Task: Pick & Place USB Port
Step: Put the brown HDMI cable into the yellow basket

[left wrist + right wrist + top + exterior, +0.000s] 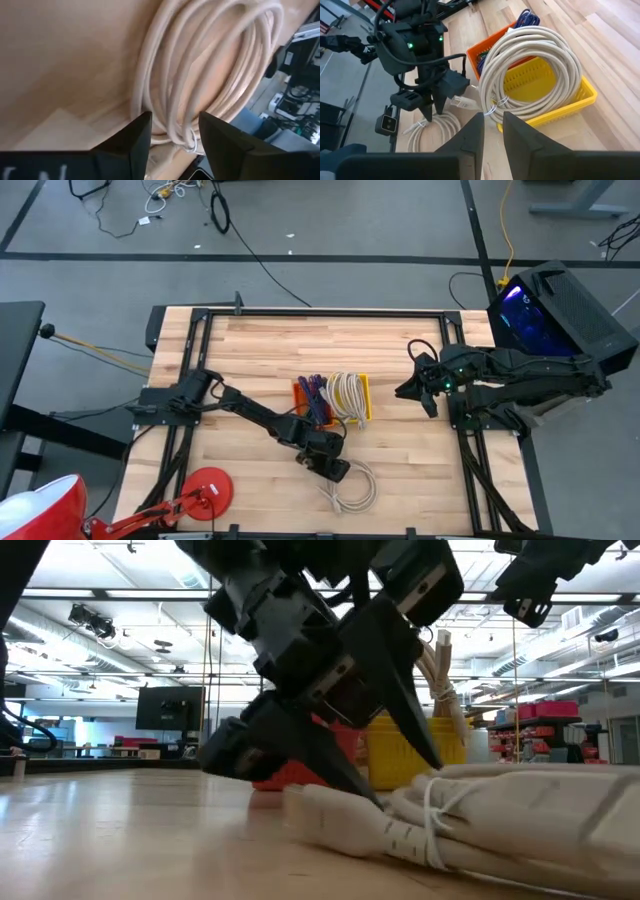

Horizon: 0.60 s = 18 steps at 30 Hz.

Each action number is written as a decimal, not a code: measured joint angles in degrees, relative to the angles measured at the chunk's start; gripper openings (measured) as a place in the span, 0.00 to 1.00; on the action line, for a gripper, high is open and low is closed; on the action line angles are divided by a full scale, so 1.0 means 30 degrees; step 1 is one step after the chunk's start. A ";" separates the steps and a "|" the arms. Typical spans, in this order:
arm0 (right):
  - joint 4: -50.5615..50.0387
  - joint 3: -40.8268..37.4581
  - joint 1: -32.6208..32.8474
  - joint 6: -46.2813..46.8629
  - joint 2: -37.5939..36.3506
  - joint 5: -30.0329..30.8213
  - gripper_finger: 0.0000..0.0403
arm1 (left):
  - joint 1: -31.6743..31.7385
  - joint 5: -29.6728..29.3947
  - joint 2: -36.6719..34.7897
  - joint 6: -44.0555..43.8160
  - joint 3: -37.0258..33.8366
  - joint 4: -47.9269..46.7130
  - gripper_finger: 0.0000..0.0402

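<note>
White cable [350,488] lies coiled on the wooden table [260,350], near the front edge. Left gripper [333,468] sits right over it – its two fingers [131,141] stand apart with the cable loops between them, not squeezing. Just behind, a yellow basket [364,395] holds another white coil [346,394], and an orange basket [300,395] sits beside it. Right gripper [428,392] waits well off to the side – its fingers stand narrow, holding nothing.
</note>
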 joint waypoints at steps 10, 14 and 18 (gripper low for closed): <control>-0.0166 -0.0007 -0.0007 0.0250 0.0000 0.0016 0.18 | 0.0000 0.0725 0.1604 0.0448 0.0659 0.1352 0.32; -0.0174 -0.0007 -0.0007 0.0383 0.0000 0.0027 0.18 | 0.0007 0.0762 0.2006 0.1438 0.1713 -0.0420 0.16; -0.0175 -0.0007 -0.0002 0.0486 -0.0007 0.0017 0.18 | 0.0007 0.1116 0.2205 0.2675 0.2515 -0.1121 0.03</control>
